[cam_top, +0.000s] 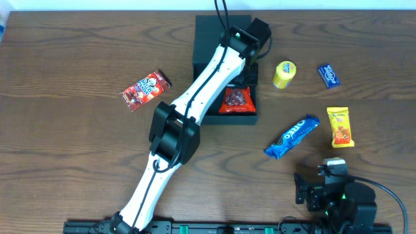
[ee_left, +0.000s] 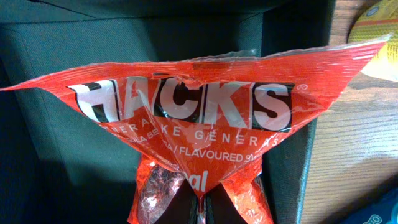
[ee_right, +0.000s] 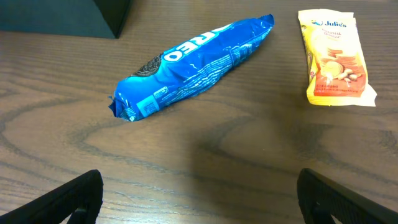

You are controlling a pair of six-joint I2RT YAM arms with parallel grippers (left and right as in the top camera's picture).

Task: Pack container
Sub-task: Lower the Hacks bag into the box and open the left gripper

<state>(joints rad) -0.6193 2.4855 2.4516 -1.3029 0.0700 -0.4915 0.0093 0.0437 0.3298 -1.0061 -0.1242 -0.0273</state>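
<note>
- Left hand [ee_left: 199,204] pinches a red Hacks packet [ee_left: 186,118] directly over the open container [cam_top: 207,45], at the bench's [cam_top: 78,143] far middle; a release would likely drop it inside.
- Right hand [ee_right: 199,199], fingers spread and empty, hovers near the Oreo packet [ee_right: 186,62], well away.

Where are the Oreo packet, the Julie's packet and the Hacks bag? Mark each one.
Oreo packet [ee_right: 186,65]: right wrist view, middle of the blue wrapper.
Julie's packet [ee_right: 336,59]: right wrist view, centre of the yellow front.
Hacks bag [ee_left: 186,106]: left wrist view, on the white lettering.
</note>
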